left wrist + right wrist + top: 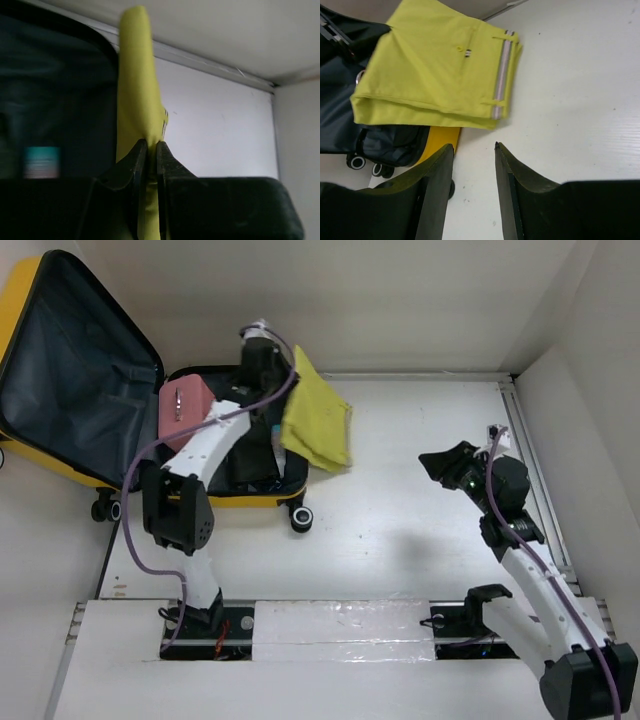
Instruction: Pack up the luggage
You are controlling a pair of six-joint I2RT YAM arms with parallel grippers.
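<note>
The white table [420,500] spreads under both claws, and bare tabletop lies directly below the right gripper [474,147]. The luggage [90,380] lies open, well to the left of that claw and directly beneath the left arm. Its grey-lined lid leans up and away on the far left side of the left gripper [151,145], while the base half sits under and just behind that claw's wrist.

The folded yellow garment [318,422] is pinched at one edge by the left claw, whose fingers are pressed together on the fabric. From that grip it slopes down and to the right, out over the right-hand edge of the luggage base. Whether its low corner touches the table I cannot tell. Seen from the right claw, the garment lies ahead and to the left, well apart, with its striped belt loops facing that claw.

A pink pouch [185,405] sits inside the luggage base, to the left of the left claw and against the hinge side.

The right claw hovers above the table with its fingers spread and nothing between them.

One black-and-white caster wheel [300,520] shows at the near corner of the luggage, below the pinched garment.
</note>
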